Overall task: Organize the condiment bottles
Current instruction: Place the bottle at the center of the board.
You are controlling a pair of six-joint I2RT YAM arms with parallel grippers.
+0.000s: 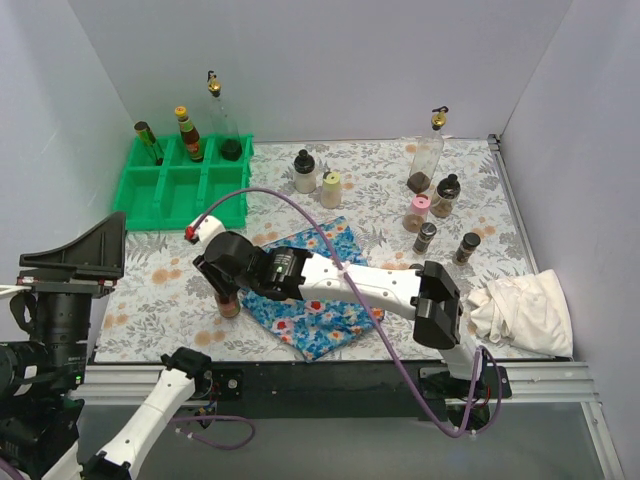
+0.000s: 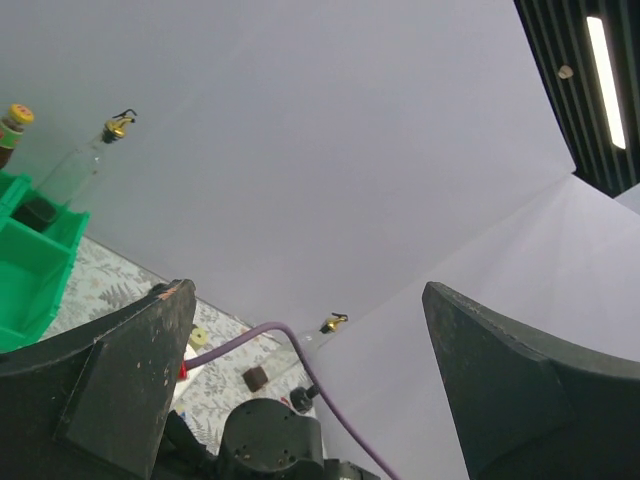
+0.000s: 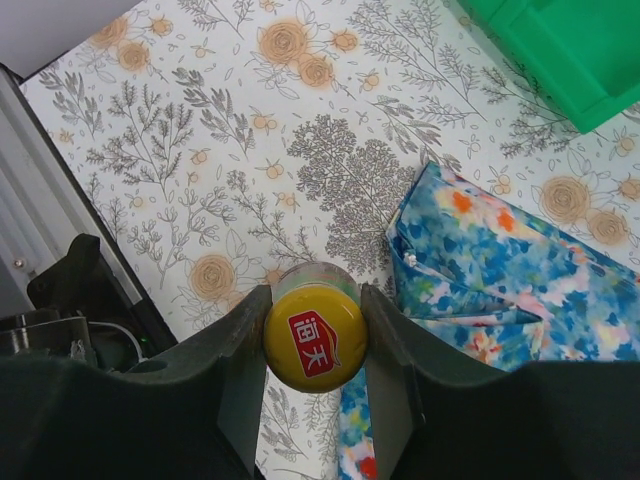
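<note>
My right gripper (image 3: 316, 295) is shut on a yellow-capped bottle (image 3: 315, 338) with a red logo on its lid, held above the floral table just left of the blue cloth; in the top view the right gripper (image 1: 226, 290) hides most of the bottle. A dark bottle (image 1: 148, 142), a red-labelled sauce (image 1: 188, 135) and a tall gold-topped bottle (image 1: 222, 120) stand in the green tray (image 1: 160, 190). On the table are a white black-capped bottle (image 1: 304, 172), a cream one (image 1: 331, 189), another gold-topped bottle (image 1: 428, 155) and a pink-lidded jar (image 1: 419, 212). My left gripper (image 2: 305, 290) is open and tilted up at the wall.
The blue floral cloth (image 1: 320, 300) lies crumpled under the right arm. A white cloth (image 1: 525, 310) sits at the front right. Dark black-capped jars (image 1: 446, 196) and shakers (image 1: 467, 248) cluster at the right. A purple cable (image 1: 300, 215) loops over the table.
</note>
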